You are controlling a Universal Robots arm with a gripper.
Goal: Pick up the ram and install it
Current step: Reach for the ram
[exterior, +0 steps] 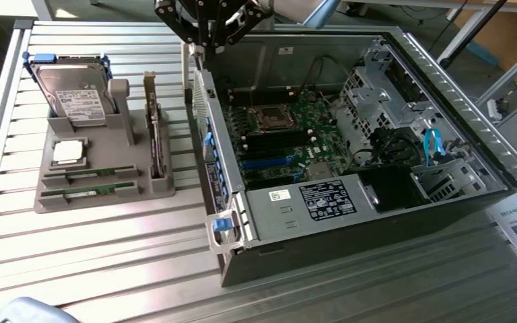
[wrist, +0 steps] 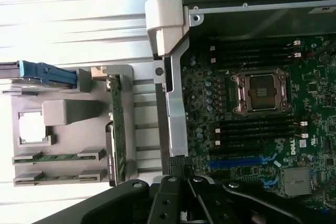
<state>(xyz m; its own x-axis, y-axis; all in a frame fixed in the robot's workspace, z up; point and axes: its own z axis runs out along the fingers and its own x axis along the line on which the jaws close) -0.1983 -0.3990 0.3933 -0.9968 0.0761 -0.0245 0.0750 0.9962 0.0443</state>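
While the gripper (exterior: pixel 207 40) hangs over the open computer case (exterior: pixel 349 243), fingers pressed together on nothing, two ram sticks (exterior: pixel 91 176) (exterior: pixel 88 194) lie side by side in the one gray holder (exterior: pixel 61 205), alongside one processor chip (exterior: pixel 68 151), one hard drive (exterior: pixel 75 91) and one expansion card (exterior: pixel 155 141).

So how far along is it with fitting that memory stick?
Nothing looks done yet. Both ram sticks lie in the gray holder, and the motherboard's memory slots look empty. The tool, shut and apparently holding nothing, hangs by the case. Picking up and installing are both left.
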